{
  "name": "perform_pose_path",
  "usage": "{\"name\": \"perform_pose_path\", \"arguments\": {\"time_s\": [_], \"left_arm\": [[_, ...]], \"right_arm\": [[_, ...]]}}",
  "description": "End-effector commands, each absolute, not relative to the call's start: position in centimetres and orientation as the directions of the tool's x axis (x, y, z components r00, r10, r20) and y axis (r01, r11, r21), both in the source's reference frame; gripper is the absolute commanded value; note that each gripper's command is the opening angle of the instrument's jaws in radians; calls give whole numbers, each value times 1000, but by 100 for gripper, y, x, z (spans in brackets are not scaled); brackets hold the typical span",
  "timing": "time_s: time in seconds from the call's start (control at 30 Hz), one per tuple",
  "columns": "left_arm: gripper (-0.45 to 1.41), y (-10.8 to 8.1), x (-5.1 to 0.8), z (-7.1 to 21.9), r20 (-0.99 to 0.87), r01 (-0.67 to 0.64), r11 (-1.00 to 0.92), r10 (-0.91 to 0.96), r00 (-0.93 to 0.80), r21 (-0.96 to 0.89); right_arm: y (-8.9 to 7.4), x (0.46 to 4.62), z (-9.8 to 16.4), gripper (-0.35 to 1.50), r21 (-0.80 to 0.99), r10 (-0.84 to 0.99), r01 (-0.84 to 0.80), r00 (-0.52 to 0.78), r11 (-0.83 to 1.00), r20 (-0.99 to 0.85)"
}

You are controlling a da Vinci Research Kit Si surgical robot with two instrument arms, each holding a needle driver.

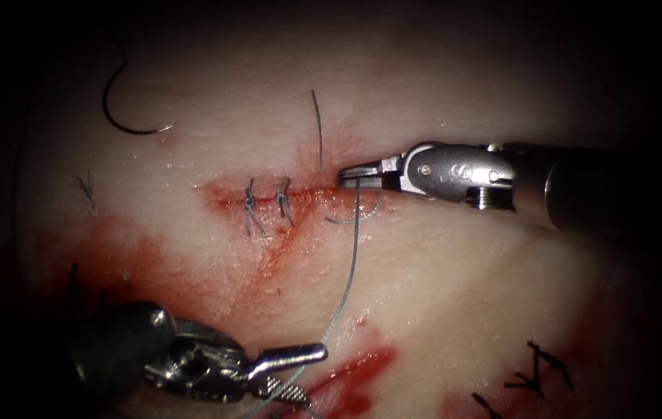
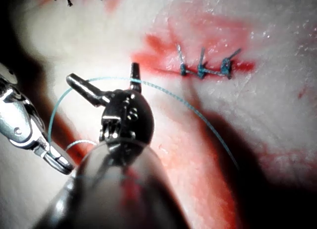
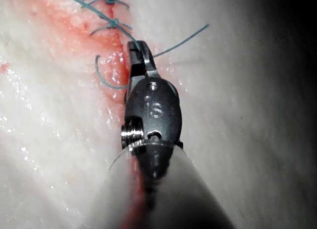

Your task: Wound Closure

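The right arm's steel pincer (image 1: pixel 350 177) sits at the right end of the red horizontal cut (image 1: pixel 299 198) in the pale pork tissue (image 1: pixel 462 271), its jaws closed on the thin blue-grey thread (image 1: pixel 350 264). From its tip, one strand runs down to the left arm's steel pincer (image 1: pixel 299 372), whose jaws stand open with the thread lying between them, not clamped. Two knotted blue stitches (image 1: pixel 268 203) cross the cut just left of the right pincer's tip. One dark curved needle (image 1: pixel 125 105) lies free on the tissue, well up and left of both pincers, held by neither. Red fluid (image 1: pixel 346 380) pools just right of the left pincer.
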State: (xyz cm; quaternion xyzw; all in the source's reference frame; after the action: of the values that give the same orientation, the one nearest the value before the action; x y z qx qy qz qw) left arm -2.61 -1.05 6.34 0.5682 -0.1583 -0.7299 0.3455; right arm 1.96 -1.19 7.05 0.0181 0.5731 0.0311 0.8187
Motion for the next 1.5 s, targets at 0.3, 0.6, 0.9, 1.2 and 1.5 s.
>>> {"name": "perform_pose_path", "arguments": {"time_s": [0.3,0.6,0.9,1.2,1.5], "left_arm": [[89,-100,-267,627,-724,322,-704,-686,-76,633],[-45,-99,-267,626,-727,321,-702,-684,-58,635],[-45,-79,-250,622,-701,257,-725,-687,-194,639],[-45,-40,-214,625,-690,115,-765,-627,-362,634],[-45,-23,-187,643,-658,95,-773,-592,-465,628]], "right_arm": [[-113,204,710,-35,62,68,-29,339,998,-938],[-115,207,709,-35,60,69,-34,342,998,-937],[-120,208,705,-35,62,70,-35,342,997,-937],[-139,202,682,-35,91,95,-27,334,995,-938],[-147,205,656,127,209,219,-67,317,976,-923]]}}
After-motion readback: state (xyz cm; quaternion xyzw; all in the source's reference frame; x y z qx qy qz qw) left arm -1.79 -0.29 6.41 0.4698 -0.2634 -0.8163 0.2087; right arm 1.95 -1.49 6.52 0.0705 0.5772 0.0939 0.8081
